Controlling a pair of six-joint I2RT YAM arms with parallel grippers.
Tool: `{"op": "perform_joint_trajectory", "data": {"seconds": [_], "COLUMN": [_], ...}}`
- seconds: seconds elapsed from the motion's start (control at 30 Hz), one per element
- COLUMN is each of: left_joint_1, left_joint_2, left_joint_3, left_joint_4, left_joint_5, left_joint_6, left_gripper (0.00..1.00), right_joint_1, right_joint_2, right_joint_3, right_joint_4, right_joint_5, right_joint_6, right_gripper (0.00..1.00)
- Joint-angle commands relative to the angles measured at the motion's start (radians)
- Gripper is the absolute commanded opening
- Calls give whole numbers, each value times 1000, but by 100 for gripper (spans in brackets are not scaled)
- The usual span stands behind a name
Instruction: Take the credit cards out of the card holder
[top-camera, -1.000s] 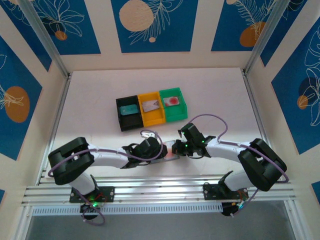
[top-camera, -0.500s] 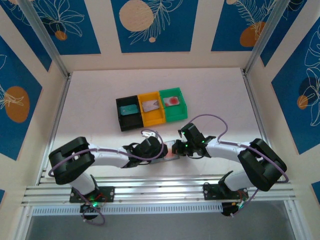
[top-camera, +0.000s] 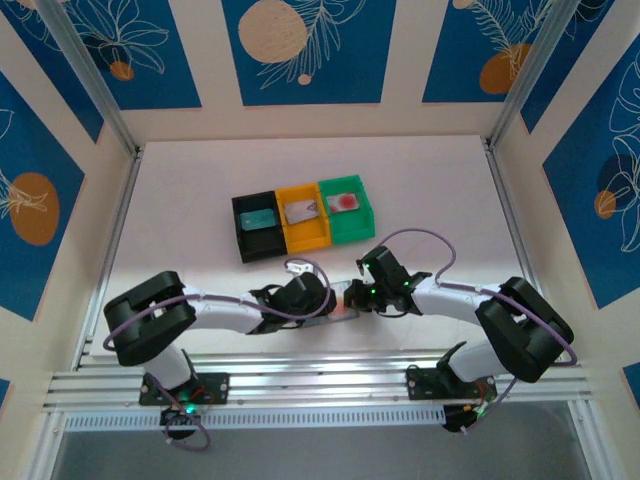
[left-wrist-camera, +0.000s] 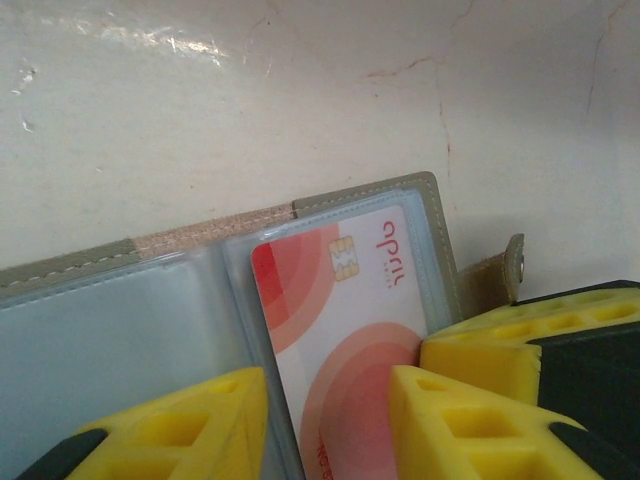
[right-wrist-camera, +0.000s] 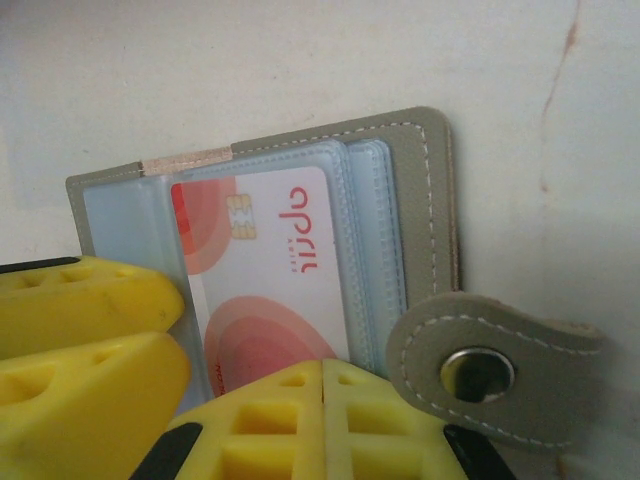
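Observation:
The grey-taupe card holder (left-wrist-camera: 400, 195) (right-wrist-camera: 430, 200) lies open on the table between both grippers (top-camera: 337, 304). A white credit card (left-wrist-camera: 340, 320) (right-wrist-camera: 270, 270) with red-pink circles sits in its clear pocket. My left gripper (left-wrist-camera: 328, 425) (top-camera: 318, 300) stands partly open at the card's near end: one finger rests on the pocket to the left, the other overlaps the card. My right gripper (right-wrist-camera: 322, 420) (top-camera: 352, 297) is nearly shut, most likely pinching the near edge of the holder. The snap strap (right-wrist-camera: 480, 370) lies flat to the right.
Three small bins stand in a row behind the arms: black (top-camera: 262, 247), orange (top-camera: 308, 238) and green (top-camera: 352, 230). Each holds a card: teal (top-camera: 258, 219), greyish (top-camera: 300, 211) and pale with a red dot (top-camera: 343, 201). The white table is walled on three sides.
The left arm's rear link has shifted slightly right. Both grippers stay where they were over the card holder.

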Motion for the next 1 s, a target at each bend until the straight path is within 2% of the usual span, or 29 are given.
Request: {"op": "perform_joint_trajectory", "data": {"seconds": [0.0,0.6,0.73,0.97], "left_joint_1": [-12,-11,-11,-11], "left_joint_2": [16,53,57,55], "left_joint_3": [23,29,26,22], "left_joint_4": [-18,-3,10,11], "left_joint_5": [-27,-34,-31,-33], "left_joint_6": [22,26,23,24], "left_gripper": [37,36,32,31], "right_joint_1": [-4,-4,-4,-4], "right_joint_2": [3,42,62,73], "right_joint_3": [-29,-42,-44,-46], "right_joint_4": [-36,8,20,28], "right_joint_5": [-5,-16,-24,-28], "right_joint_6": [-9,1,3,5], "right_gripper": [0,0,0,0]}}
